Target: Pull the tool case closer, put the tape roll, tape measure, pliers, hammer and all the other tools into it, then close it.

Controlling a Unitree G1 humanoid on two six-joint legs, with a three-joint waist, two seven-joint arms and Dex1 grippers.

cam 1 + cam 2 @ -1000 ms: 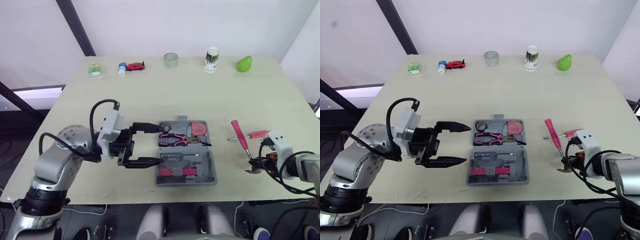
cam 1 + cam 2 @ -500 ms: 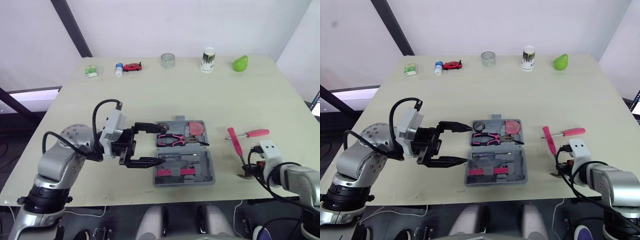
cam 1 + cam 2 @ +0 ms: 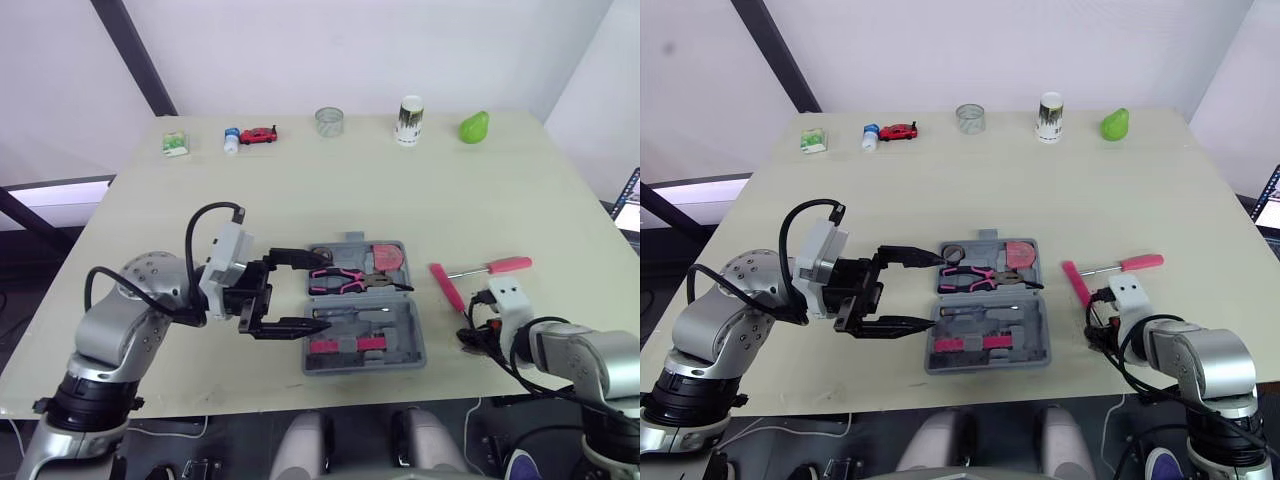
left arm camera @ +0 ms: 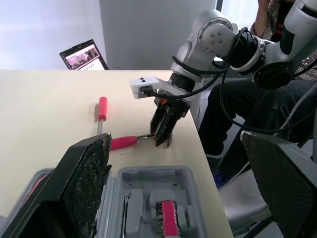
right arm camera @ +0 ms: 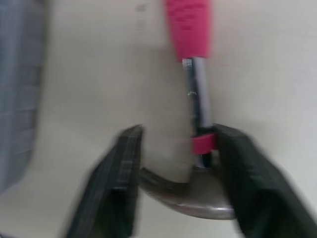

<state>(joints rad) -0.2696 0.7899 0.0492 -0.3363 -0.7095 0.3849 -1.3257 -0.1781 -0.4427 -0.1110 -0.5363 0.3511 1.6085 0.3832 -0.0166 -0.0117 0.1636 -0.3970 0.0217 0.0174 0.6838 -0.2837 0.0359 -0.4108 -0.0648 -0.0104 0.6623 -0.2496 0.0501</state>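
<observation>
1. The tool case (image 3: 402, 325) is sitting open on the worktop (image 3: 300, 190), near the front edge and roughly centred ahead of you.
2. In its far half the pliers (image 3: 345, 277) are lying crosswise, the pink tape measure (image 3: 386, 256) is sitting just beyond them, and the small black tape roll (image 3: 322, 256) is sitting in the far-left corner.
3. Your left jaws are hanging wide open at the case's left side, gripping nothing. The fingers (image 3: 296, 257) are pointing at the case, 1 tip by its far-left corner and 1 by the near half's left edge.
4. Your right jaws are opening around the hammer (image 3: 446, 287) at its head end, right of the case. The 2 fingers (image 5: 119, 183) are sitting on either side of the metal head.
5. The hammer's pink handle is pointing away from you, apart from the case. I can't tell whether it's resting on the worktop.
6. A pink-handled screwdriver (image 3: 492, 267) is lying just beyond the right jaws, its shaft tip near the hammer handle.
7. Along the far edge, a green box (image 3: 175, 144), small bottle (image 3: 232, 139), red toy car (image 3: 264, 134), clear round container (image 3: 329, 121), cup (image 3: 408, 120) and green pear-shaped object (image 3: 473, 127) are sitting in a row, well apart from the case.
</observation>
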